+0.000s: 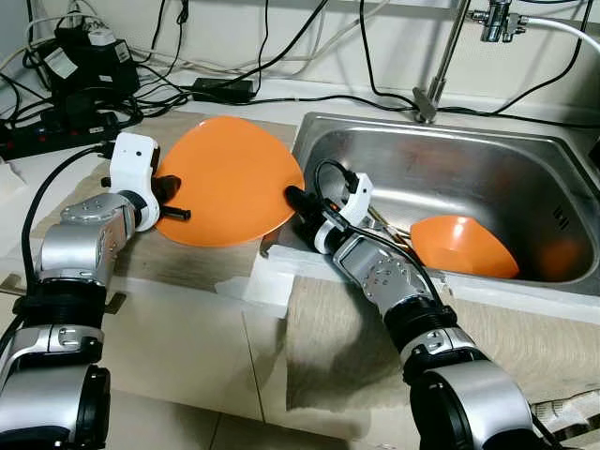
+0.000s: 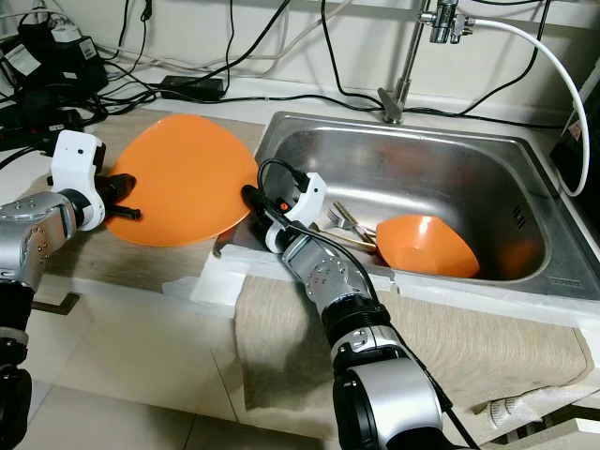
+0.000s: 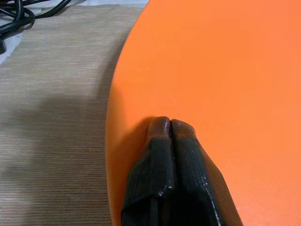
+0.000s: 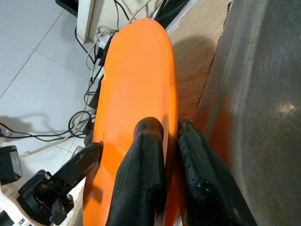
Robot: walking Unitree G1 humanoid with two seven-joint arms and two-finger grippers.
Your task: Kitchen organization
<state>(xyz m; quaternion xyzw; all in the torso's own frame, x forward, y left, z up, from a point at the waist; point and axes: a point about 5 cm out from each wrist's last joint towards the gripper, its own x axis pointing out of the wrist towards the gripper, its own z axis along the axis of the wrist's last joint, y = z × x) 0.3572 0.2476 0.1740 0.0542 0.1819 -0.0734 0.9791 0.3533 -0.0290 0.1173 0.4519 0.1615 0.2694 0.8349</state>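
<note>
Right hand pinches orange plate [image 1: 230, 178] edge; left hand's closed fingers rest against its face.

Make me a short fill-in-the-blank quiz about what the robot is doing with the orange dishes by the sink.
1. The right hand grips the rim of the orange ____, and the left hand's closed fingers rest against its face.
2. The orange bowl lies inside the ____.
3. Beside the bowl lies some metal ____.

Missing words: plate; sink; cutlery
</note>
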